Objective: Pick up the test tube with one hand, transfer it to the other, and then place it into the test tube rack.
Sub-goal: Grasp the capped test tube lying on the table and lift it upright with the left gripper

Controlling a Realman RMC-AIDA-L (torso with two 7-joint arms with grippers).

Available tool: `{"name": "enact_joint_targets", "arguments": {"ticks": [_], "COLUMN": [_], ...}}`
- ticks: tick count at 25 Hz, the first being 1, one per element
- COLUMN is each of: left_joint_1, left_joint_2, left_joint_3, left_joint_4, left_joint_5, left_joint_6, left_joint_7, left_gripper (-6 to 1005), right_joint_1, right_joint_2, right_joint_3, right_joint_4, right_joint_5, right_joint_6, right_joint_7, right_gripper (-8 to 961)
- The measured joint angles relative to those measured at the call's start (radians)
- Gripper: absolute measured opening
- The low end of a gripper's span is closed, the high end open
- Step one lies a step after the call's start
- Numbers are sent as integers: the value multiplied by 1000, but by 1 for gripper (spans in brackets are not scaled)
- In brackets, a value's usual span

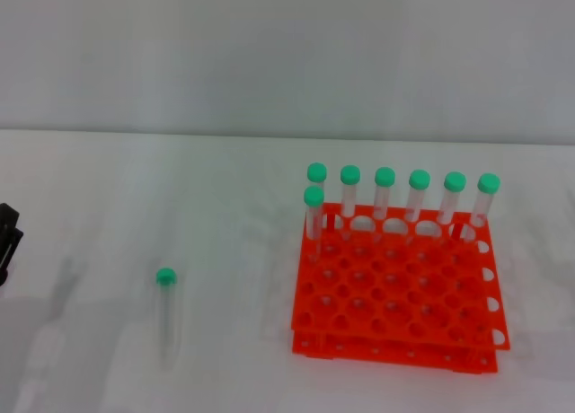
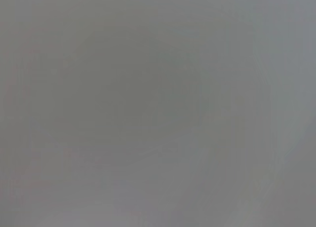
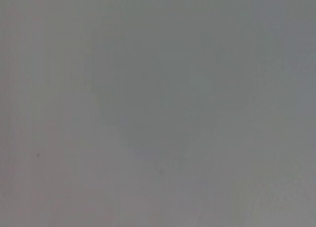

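I see the test tube (image 1: 167, 316) lying on the surface (image 1: 108, 188), well left of the rack (image 1: 395, 305). Left hand (image 1: 7, 242) at the edge; grip state: cannot tell.

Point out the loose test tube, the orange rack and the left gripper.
test tube (image 1: 167, 319), head view, clear body.
test tube rack (image 1: 395, 292), head view, top plate.
left gripper (image 1: 7, 238), head view, black edge.
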Motion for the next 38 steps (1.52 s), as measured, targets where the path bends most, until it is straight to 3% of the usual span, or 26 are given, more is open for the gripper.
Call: {"name": "enact_joint_targets", "arguments": {"ticks": [14, 24, 33, 38], "left_joint_1": [2, 5, 17, 29], "left_joint_2": [-5, -3, 19, 67], "left_joint_3": [4, 0, 7, 9], "left_joint_4": [-4, 2, 72, 105], "left_joint_5": [11, 5, 23, 99], "left_joint_6": [10, 10, -1, -3], "left_joint_7": [-3, -107, -305, -440], "left_gripper": [867, 866, 866, 865], "right_joint_1": [-9, -10, -9, -6], "right_joint_2": [0, 0, 0, 0], "right_joint_3": [0, 1, 2, 2], "right_joint_4": [0, 4, 1, 1], "right_joint_5": [0, 1, 2, 2], "right_joint_6": [0, 6, 6, 7], "right_joint_7": [0, 0, 0, 0], "right_gripper": [859, 858, 858, 858]}}
